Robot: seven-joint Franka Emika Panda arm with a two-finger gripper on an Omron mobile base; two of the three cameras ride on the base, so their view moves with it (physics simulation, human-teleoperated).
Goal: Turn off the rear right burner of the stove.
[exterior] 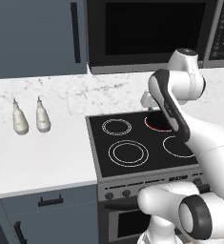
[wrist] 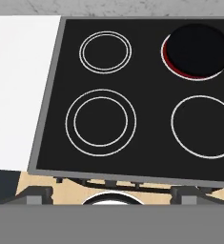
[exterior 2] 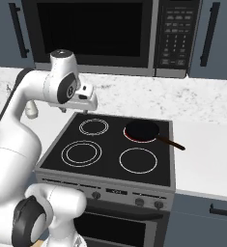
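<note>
Hand view is looking straight down on the stove [wrist: 51,109], with the claw's fingertips [wrist: 37,194] standing wide apart and gripping nothing, hovering high over the cooktop. The rear right burner [wrist: 168,59] is glowing red at its rim at the stove's back right corner, and a dark pan [wrist: 199,47] is sitting on it, handle pointing toward the counter [exterior 2: 206,149] on the stove's right. Four burner rings are showing on the glass: three outlined in white, one lit. Along the stove's front panel a row of knobs [exterior 2: 139,201] is running; three are showing in the right base view, though the arm is hiding part of the row. The likely slip from here is picking the wrong knob, since they are looking alike and sitting close together. Two pale bottles [exterior: 19,120] are standing on the counter left of the stove.
</note>
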